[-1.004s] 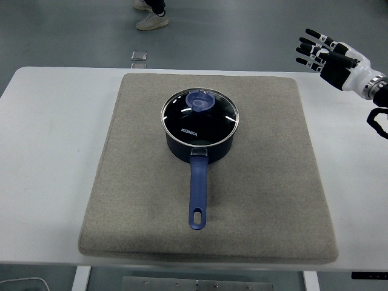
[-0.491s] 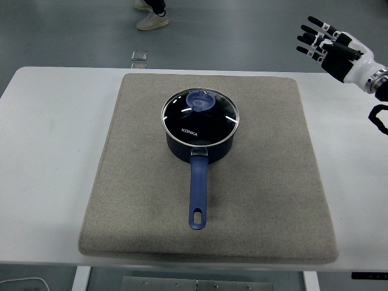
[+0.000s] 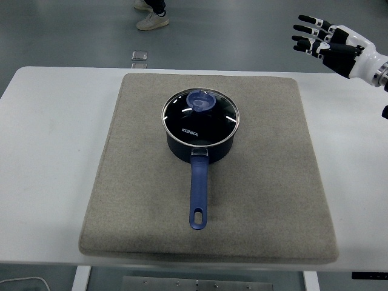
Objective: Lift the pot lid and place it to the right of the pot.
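One hand only in play: right hand [image 3: 324, 43], high at the far right, beyond the table's [image 3: 48, 139] back edge, fingers spread and relaxed, holding nothing. Risen and drifted a little further back over the last second, fingers now pointing more to the left (toward the pot's side of the scene, though well apart from it). No left hand anywhere in view.

Still shut and untouched: glass pot lid [image 3: 200, 117], seated flat on the dark blue pot [image 3: 199, 148], blue knob [image 3: 199, 101] toward its far rim. Pot resting about mid-mat on the grey mat [image 3: 133, 200], long blue handle [image 3: 198, 194] pointing to the near edge. Bare mat to the right of the pot, free to take the lid.

Probably an early reach, not yet a descent: lifting not begun, nothing of the task done. Next, likely a sweep left and down to bring fingertips over the knob. Small knob, smooth glass, so a centred pinch needed to keep the lid from tilting.

Only shoes of a person [image 3: 151, 18] at top, well away.
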You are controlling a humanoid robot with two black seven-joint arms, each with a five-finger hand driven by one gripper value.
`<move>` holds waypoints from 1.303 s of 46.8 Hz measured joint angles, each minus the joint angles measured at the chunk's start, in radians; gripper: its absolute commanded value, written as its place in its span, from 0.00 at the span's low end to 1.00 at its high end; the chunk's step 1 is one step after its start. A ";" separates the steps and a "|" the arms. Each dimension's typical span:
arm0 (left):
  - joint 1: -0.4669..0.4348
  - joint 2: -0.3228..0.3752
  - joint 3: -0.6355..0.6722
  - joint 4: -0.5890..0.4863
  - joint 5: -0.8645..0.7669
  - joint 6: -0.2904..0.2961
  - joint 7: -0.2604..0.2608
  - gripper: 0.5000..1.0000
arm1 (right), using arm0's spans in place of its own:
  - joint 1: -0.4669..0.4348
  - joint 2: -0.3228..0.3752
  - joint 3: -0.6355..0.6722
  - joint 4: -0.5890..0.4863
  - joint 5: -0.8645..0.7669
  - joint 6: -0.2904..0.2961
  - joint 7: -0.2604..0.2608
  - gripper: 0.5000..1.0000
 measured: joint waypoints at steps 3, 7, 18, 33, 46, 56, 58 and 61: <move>0.000 0.000 0.000 0.000 0.000 0.000 0.000 1.00 | 0.010 -0.004 0.000 0.002 -0.035 0.016 0.001 0.80; -0.001 0.000 0.000 0.000 0.000 0.000 0.000 1.00 | 0.029 -0.008 -0.001 0.011 -0.088 0.032 0.001 0.80; 0.000 0.000 0.000 0.000 0.000 0.000 0.000 1.00 | 0.087 -0.044 -0.001 0.095 -0.308 0.067 0.041 0.80; 0.000 0.000 0.000 0.000 0.000 0.000 0.000 1.00 | 0.139 -0.048 -0.004 0.191 -0.633 0.067 0.100 0.81; -0.001 0.000 0.000 0.000 0.000 0.000 0.000 1.00 | 0.224 0.007 -0.053 0.238 -0.809 0.067 0.103 0.80; 0.000 0.000 0.000 0.000 0.000 0.000 0.000 1.00 | 0.294 0.072 -0.173 0.241 -0.831 0.067 0.096 0.81; -0.001 0.000 0.000 0.000 0.000 0.000 0.000 1.00 | 0.302 0.090 -0.190 0.241 -0.844 0.067 0.096 0.81; 0.000 0.000 0.000 0.000 0.000 0.000 0.000 1.00 | 0.310 0.109 -0.204 0.241 -0.870 0.067 0.096 0.81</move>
